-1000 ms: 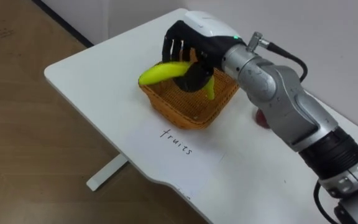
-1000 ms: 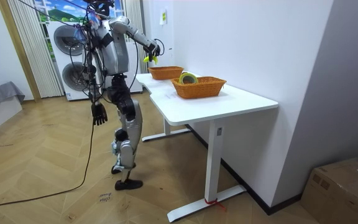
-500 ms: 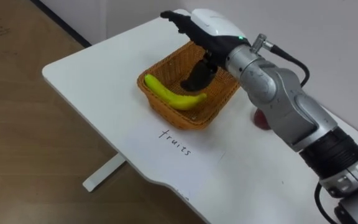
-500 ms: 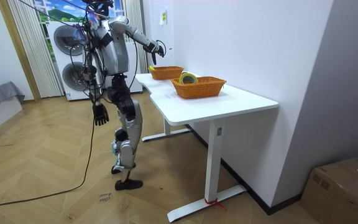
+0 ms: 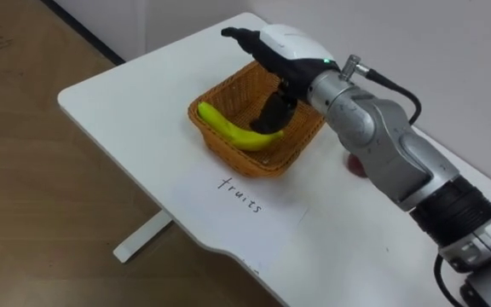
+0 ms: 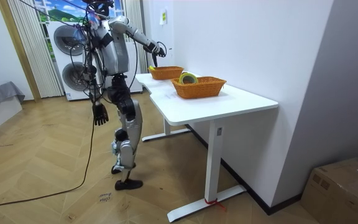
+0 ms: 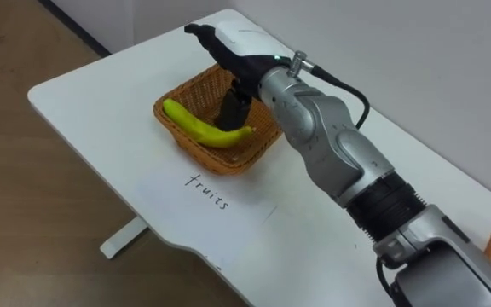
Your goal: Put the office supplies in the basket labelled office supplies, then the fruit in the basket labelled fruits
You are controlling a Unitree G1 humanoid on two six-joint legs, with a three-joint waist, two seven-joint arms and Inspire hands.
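banana (image 5: 228, 130): lies flat in the wicker fruit basket (image 5: 228, 152), upper middle of the left eye view; you can count it as sorted.
right hand (image 5: 281, 40): hovers over the basket's far side with its fingers stretched out and loose, gripping nothing. the thumb hangs down close to the banana's right end; touching or not, you cannot tell.
left hand (image 6: 98, 114): hangs beside the robot's leg, left of centre in the room view; too small there to tell its state.
reddish item (image 5: 356, 164): on the white table (image 5: 126, 94) just right of the basket, half hidden behind the forearm. likely a fruit you have yet to move.
second basket (image 6: 199, 88): middle of the room view, with a yellow-green roundish item (image 6: 188, 78) inside.
progress: one fruit in, and probably at least one piece left. you cannot tell whether any supplies are waiting.
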